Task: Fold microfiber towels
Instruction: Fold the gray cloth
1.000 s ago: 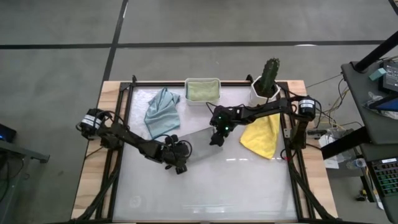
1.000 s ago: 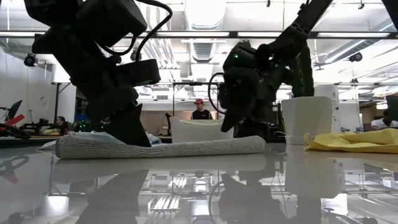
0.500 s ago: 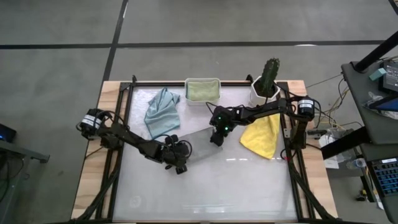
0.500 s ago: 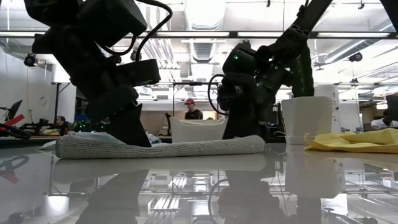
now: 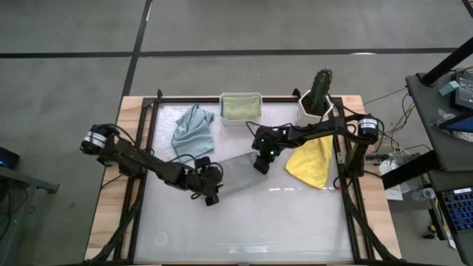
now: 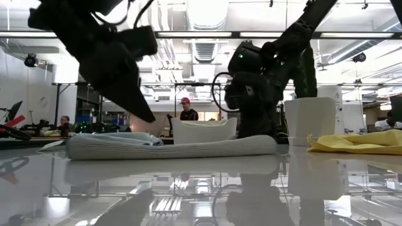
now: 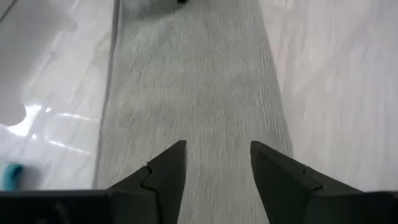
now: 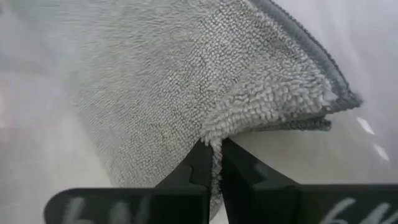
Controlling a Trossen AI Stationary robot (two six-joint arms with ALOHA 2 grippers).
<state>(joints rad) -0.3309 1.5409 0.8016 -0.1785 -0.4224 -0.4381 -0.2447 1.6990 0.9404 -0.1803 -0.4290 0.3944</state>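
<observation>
A grey microfiber towel [image 5: 235, 171], folded into a long strip, lies flat on the table's middle. My right gripper [image 5: 259, 167] is shut on the strip's far right end. Above its near left end my left gripper [image 6: 149, 118] hangs open, its fingers [image 7: 168, 168] clear of the cloth. A pale blue-grey towel [image 5: 192, 133] lies crumpled at the far left. A yellow towel [image 5: 314, 159] lies at the right. A sage green one [image 5: 241, 107] sits in a white tub. My right gripper pinches a small ridge of the grey towel's edge [image 8: 214, 138] between its two fingertips, close to the corner [image 8: 336, 99] of the strip's far right end. The fingers slant down from the right. One layer or several, I cannot tell. The towel lies flat on the table.
The white tub [image 5: 241, 97] stands at the far edge, and beside it at the far right a white pot with a cactus [image 5: 318, 100]. The near half of the table [image 5: 251, 229] is bare. People show in the room behind [image 6: 184, 113].
My left gripper has risen off the grey towel's near left end and hangs above it, still open. My right gripper has shut on the strip's far right end. The towel stays flat on the table.
</observation>
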